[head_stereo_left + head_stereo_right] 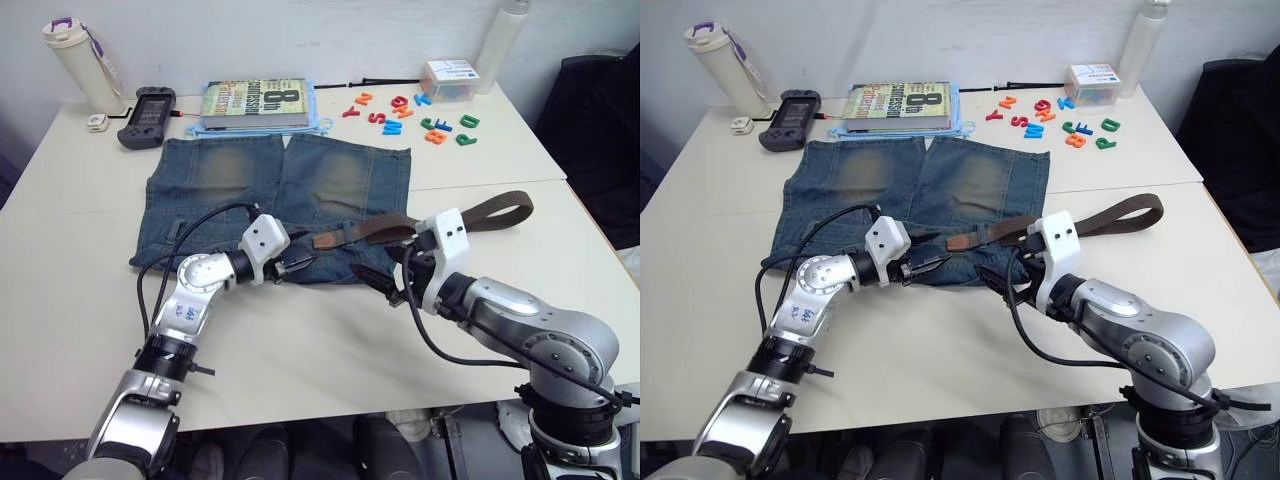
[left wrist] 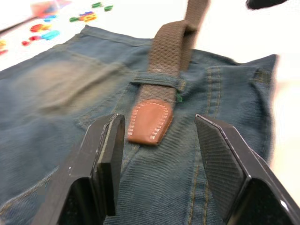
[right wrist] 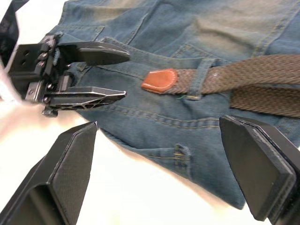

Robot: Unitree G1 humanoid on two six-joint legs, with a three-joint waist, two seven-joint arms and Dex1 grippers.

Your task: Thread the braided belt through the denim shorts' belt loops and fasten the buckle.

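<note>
The denim shorts (image 1: 280, 195) lie flat on the table with the waistband toward me. The braided belt (image 1: 385, 230) passes through one belt loop (image 2: 159, 80) on the waistband. Its tan tip (image 2: 149, 123) sticks out just past that loop. The strap runs right off the shorts and folds back on itself (image 1: 518, 207). The buckle is hidden. My left gripper (image 1: 304, 265) is open at the waistband, one finger on each side of the tan tip, not touching it. My right gripper (image 1: 388, 285) is open over the waistband's right end, below the strap (image 3: 253, 75).
A book (image 1: 258, 103), a black handheld device (image 1: 147, 116) and a white bottle (image 1: 82, 62) stand behind the shorts. Coloured plastic letters (image 1: 415, 118) and a small box (image 1: 450, 78) lie at the back right. A table seam (image 1: 490, 184) runs to the right.
</note>
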